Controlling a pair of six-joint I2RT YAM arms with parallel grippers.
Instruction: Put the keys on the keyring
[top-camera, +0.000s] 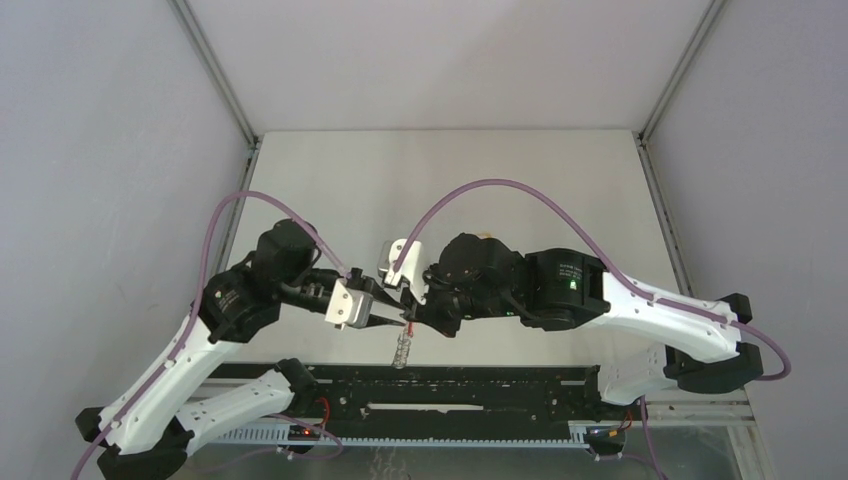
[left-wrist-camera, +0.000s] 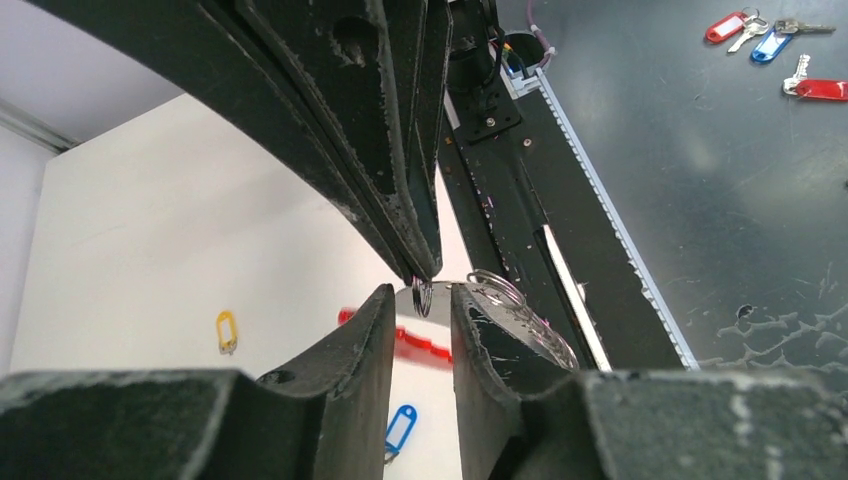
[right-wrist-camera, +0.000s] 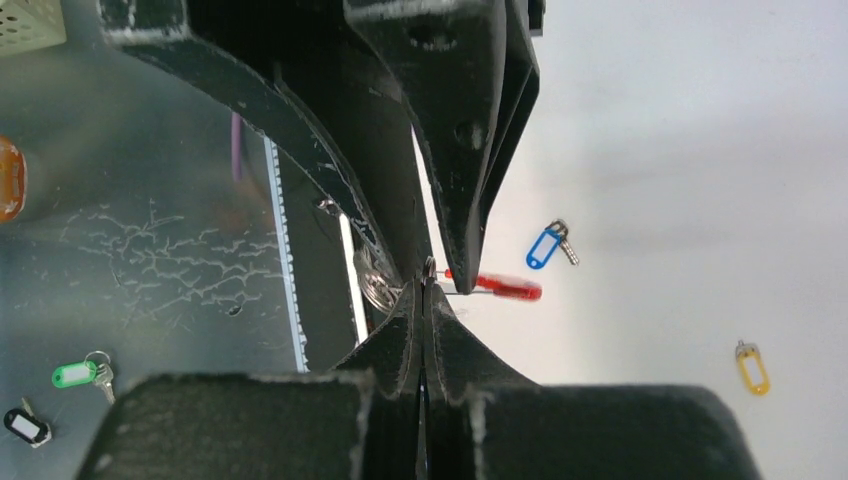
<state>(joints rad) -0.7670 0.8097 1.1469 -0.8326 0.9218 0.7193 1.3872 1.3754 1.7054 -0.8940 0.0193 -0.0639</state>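
The keyring (top-camera: 402, 350) hangs in the air between the two arms, over the table's near edge. My right gripper (right-wrist-camera: 427, 283) is shut on one of its small wire rings (right-wrist-camera: 430, 268). Its red band (right-wrist-camera: 500, 288) shows blurred just beyond, and its grey metal part (left-wrist-camera: 520, 315) lies beside my left finger. My left gripper (left-wrist-camera: 420, 298) stands with its jaws apart, the pinched ring (left-wrist-camera: 422, 297) in the gap between them. Both keys lie on the white table: the blue-tagged one (right-wrist-camera: 545, 247) and the yellow-tagged one (right-wrist-camera: 750, 368), also seen as blue key (left-wrist-camera: 400, 430) and yellow key (left-wrist-camera: 227, 330).
A black rail (top-camera: 470, 385) runs along the table's near edge under the grippers. Beyond it, on the dark floor, lie spare keys: red and blue tags (left-wrist-camera: 770, 45), a green tag (right-wrist-camera: 75, 373) and a black one (right-wrist-camera: 25, 425). Grey walls enclose the table.
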